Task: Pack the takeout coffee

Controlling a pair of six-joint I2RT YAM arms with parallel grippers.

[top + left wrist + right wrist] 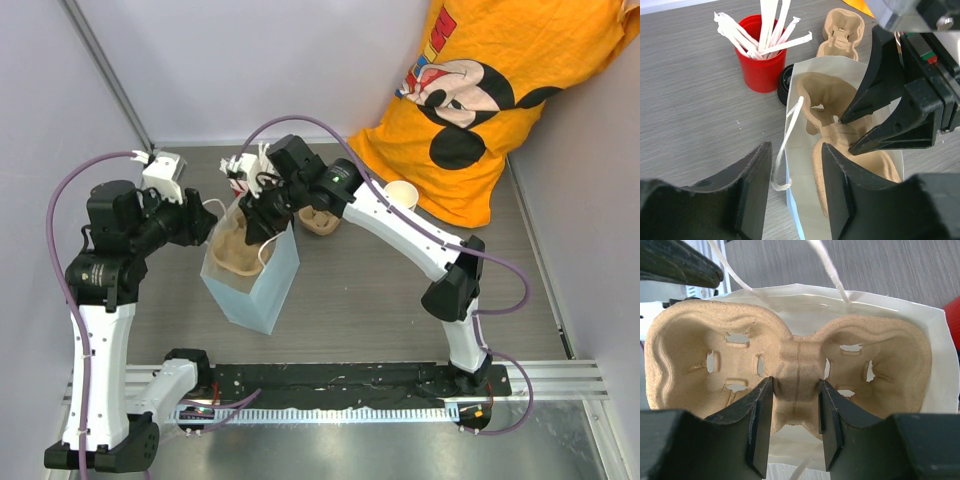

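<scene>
Pinching one pulp tray [797, 357] in one bag [920, 315], right gripper [795, 386]; left gripper [795, 152] seemingly spread astride the rim; second tray [842, 30] outside.

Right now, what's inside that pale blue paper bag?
A brown pulp cup carrier, pinched at its middle by the right gripper, fills the mouth of the bag. Anything beneath the carrier, down at the bottom, is covered from view.

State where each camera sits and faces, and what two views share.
Top external: above and behind, facing down; left arm and right arm show over the paper bag.
Left wrist: looks down past the left end effector at the bag's rim; right end effector shows.
Right wrist: faces down between its fingers, clamped on the pulp cup carrier.
Shared: carrier and bag, both wrist views.
</scene>
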